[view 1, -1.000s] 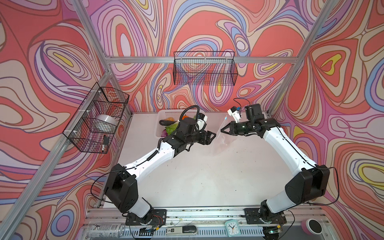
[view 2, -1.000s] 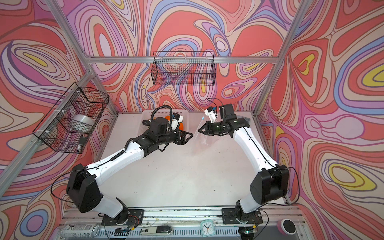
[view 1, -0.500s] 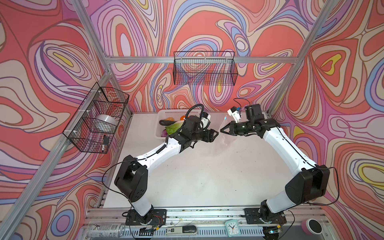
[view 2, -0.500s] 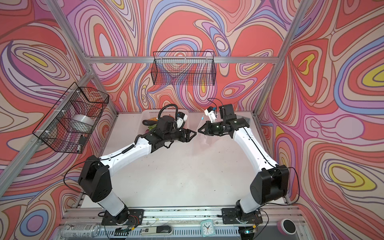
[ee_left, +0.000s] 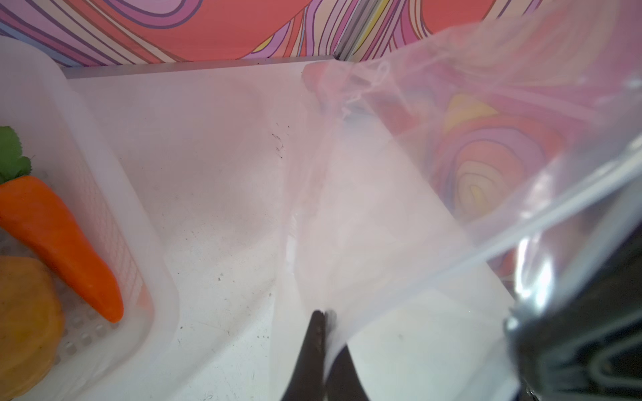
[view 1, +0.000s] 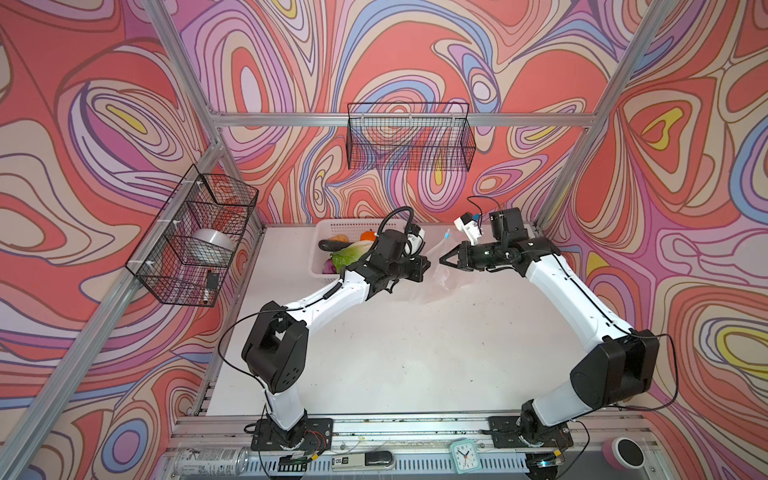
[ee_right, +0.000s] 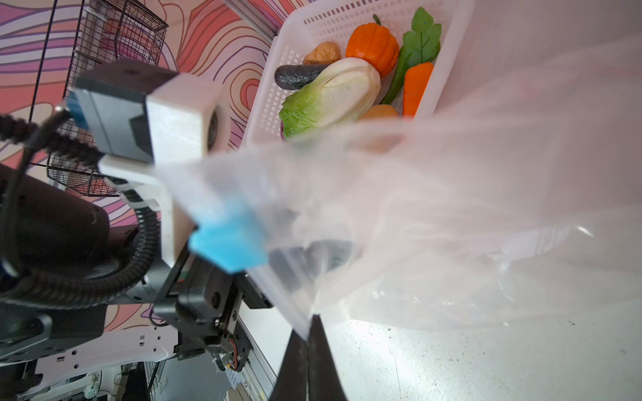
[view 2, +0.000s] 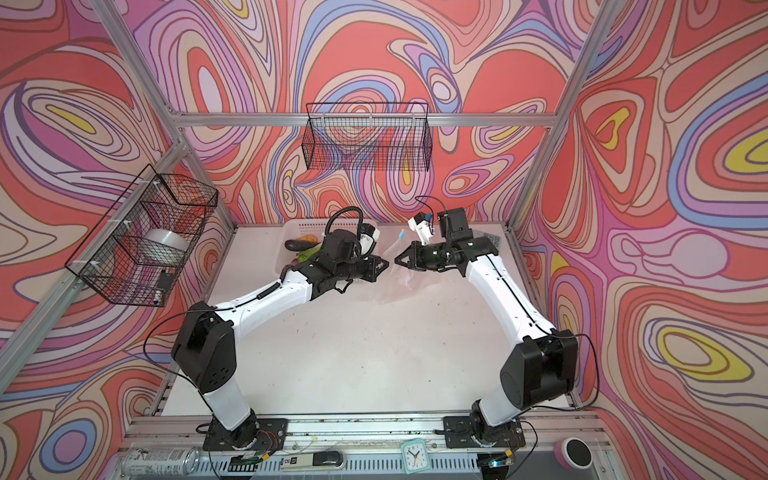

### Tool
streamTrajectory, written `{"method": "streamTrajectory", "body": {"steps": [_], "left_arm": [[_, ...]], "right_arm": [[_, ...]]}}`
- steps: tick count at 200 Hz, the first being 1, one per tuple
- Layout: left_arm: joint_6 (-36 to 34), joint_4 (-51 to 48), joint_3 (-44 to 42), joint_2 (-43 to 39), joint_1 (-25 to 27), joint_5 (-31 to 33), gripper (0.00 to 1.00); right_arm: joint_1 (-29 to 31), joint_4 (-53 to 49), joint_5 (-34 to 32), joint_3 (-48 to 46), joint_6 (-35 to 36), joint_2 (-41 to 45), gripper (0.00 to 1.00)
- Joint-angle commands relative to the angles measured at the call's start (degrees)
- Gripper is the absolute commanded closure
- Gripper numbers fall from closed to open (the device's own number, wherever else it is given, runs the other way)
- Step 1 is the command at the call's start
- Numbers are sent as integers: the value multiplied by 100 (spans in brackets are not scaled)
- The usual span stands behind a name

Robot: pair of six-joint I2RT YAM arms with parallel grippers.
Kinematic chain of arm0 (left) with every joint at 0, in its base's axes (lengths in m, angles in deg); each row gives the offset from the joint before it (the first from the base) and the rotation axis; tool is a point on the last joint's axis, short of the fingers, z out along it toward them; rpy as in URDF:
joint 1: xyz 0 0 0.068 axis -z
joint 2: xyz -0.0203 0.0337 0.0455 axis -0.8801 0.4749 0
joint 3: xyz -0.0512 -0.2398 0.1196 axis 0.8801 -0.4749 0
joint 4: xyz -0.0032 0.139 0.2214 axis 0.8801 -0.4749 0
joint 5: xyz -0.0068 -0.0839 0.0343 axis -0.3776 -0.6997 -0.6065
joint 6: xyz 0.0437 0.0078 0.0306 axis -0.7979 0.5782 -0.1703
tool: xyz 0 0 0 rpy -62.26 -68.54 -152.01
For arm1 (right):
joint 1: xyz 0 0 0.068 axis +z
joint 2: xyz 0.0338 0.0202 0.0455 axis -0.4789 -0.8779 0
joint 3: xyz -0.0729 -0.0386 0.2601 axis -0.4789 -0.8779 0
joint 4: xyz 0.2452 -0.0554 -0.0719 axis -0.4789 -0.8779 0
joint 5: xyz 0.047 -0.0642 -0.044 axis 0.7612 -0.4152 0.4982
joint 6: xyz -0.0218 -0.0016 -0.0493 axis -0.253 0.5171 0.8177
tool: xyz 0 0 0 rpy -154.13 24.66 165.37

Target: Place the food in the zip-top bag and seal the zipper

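- White desk (view 1: pixel 415 353): the bag (view 1: pixel 434 286) is held at the far middle, just right of the basket (view 1: pixel 332 226) with the food (view 1: pixel 349 254).
- Left hand (ee_left: pixel 321 321) and right hand (ee_right: pixel 309 324) each pinch its film.
- Risk: the film may slip out, or both layers may be caught, so the mouth will not open.

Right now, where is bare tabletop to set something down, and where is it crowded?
Free: the table front, bordered by left arm, right arm and front rail. Crowded: the back, with white basket, zip-top bag, left gripper and right gripper.
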State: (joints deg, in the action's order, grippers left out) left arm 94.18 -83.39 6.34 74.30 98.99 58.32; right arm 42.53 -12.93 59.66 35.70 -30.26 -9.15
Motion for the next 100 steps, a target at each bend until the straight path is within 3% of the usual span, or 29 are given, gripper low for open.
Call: {"method": "streamTrajectory", "body": {"steps": [1, 6, 24, 39, 54, 82, 100], "left_arm": [[302, -175, 224, -187, -16, -99, 100], [391, -177, 211, -242, -20, -91, 100], [757, -239, 173, -403, -20, 25, 100], [1055, -390, 176, -493, -22, 189, 100], [1359, -546, 200, -525, -18, 307, 100], [1871, -599, 224, -508, -24, 331, 100], [2022, -516, 215, -477, -10, 264, 100]], "right_arm": [[-11, 190, -554, -83, -157, 136, 100], [-11, 230, -673, -83, -201, 143, 97], [-11, 404, -962, -34, -436, 179, 55], [-3, 681, -1008, -43, -619, 297, 39], [35, 1105, -1192, -210, -893, 494, 35], [601, 1409, -2450, -548, -890, 872, 33], [913, 1408, -2765, -617, -904, 914, 34]]}}
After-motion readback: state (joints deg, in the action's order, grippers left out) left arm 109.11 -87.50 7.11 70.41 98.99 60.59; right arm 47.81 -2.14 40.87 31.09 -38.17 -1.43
